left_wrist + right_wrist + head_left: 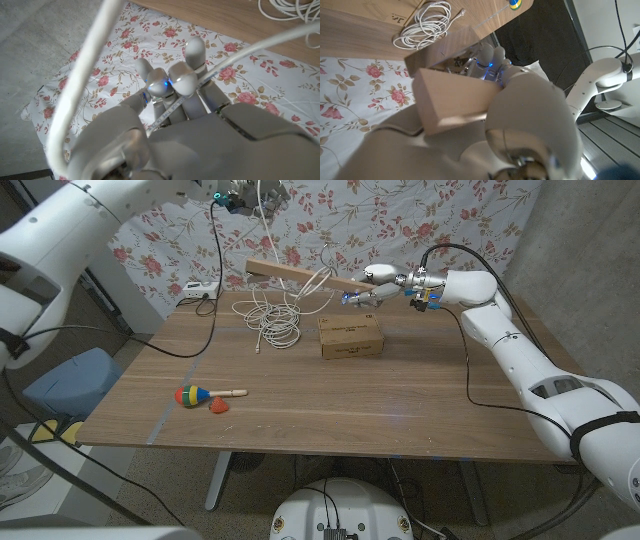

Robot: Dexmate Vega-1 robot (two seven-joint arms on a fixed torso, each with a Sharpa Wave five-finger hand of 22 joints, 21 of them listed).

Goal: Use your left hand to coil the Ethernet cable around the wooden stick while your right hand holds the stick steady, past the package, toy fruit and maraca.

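Right hand (378, 286): raised above the table's far edge, fingers clamped on one end of the wooden stick (290, 273); grip seen close in the right wrist view, stick end (451, 95) against the palm.
Wooden stick: held in the air roughly level, slightly tilted, free end toward the far left; above the far part of the table (300, 410).
Left hand (243, 198): high above the far edge, fingers (182, 80) drawn together on a strand of the Ethernet cable (277, 320).
Ethernet cable: white; most of it in a loose heap on the table near the far edge, left of the package; strands rising from the heap to the stick and on up to the left hand; number of turns on the stick not discernible.
Package (351, 336): brown cardboard box, flat on the table, just right of the cable heap, below the right hand.
Maraca (196, 395): striped head, pale handle, lying near the front left corner.
Toy fruit (218, 407): small, red, just beside the maraca's handle.
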